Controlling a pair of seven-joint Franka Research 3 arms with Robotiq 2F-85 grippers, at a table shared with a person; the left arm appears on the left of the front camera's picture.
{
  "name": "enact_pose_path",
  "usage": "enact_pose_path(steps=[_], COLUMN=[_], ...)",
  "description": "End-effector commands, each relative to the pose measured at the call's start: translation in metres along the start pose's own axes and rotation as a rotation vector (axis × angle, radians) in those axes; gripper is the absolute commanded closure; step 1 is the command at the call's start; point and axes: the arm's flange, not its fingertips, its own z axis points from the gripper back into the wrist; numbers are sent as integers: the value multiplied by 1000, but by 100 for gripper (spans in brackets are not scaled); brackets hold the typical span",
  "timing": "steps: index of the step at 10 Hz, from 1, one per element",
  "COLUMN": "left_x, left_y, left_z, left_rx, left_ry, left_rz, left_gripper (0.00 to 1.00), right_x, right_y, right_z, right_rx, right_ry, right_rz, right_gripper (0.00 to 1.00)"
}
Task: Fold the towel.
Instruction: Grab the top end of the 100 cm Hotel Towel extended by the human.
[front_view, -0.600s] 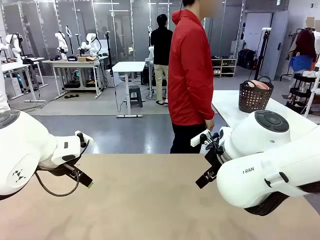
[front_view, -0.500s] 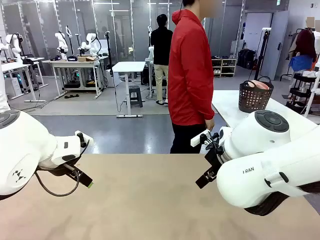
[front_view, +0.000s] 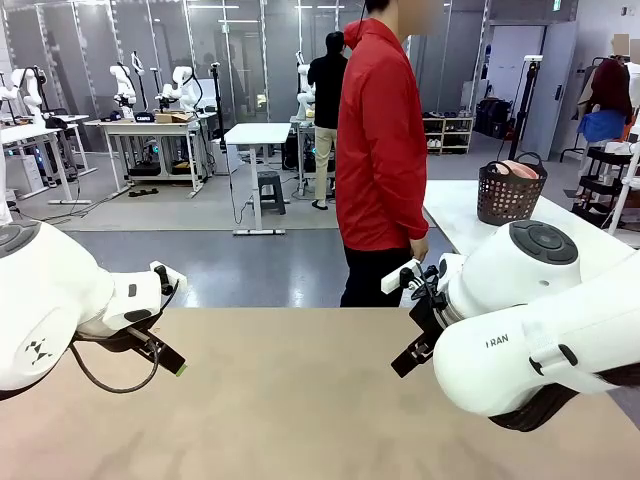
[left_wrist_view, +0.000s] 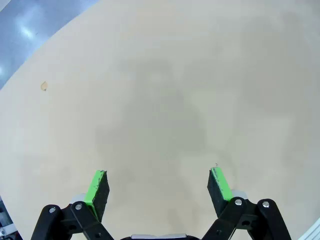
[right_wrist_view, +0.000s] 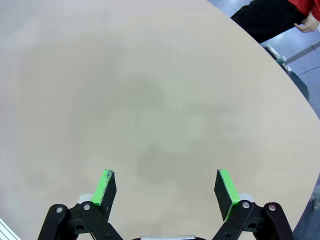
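The towel (front_view: 518, 169) shows as a pale pink bundle inside a dark basket (front_view: 509, 197) on a side table at the far right, well away from both arms. My left gripper (front_view: 166, 360) hangs low over the tan table's (front_view: 300, 400) left part; in the left wrist view, the left gripper (left_wrist_view: 159, 187) is open above bare tabletop. My right gripper (front_view: 411, 354) hovers over the table's right part. The right wrist view shows the right gripper (right_wrist_view: 166, 192) open, with nothing between its green pads (right_wrist_view: 107, 186).
A person in a red jacket (front_view: 380, 150) stands side-on at the table's far edge, one hand (front_view: 419, 248) hanging down. The side table (front_view: 470, 220) with the basket lies behind my right arm. A small mark (left_wrist_view: 44, 86) dots the tabletop.
Neither arm has moved. A person in black far behind has shifted slightly.
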Motion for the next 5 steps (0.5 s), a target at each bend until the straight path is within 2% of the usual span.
enact_pose_path(steps=[1,4,5], left_x=[0,0,15], left_y=[0,0,5], left_z=[0,0,21], left_rx=[0,0,-24], left_ry=[0,0,-18], left_rz=[1,0,-30], left_gripper=[0,0,0], right_x=[0,0,10], right_y=[0,0,-5], right_z=[0,0,24], right_rx=[0,0,-4], right_ry=[0,0,2], right_rz=[-3,0,-28], right_gripper=[0,0,0])
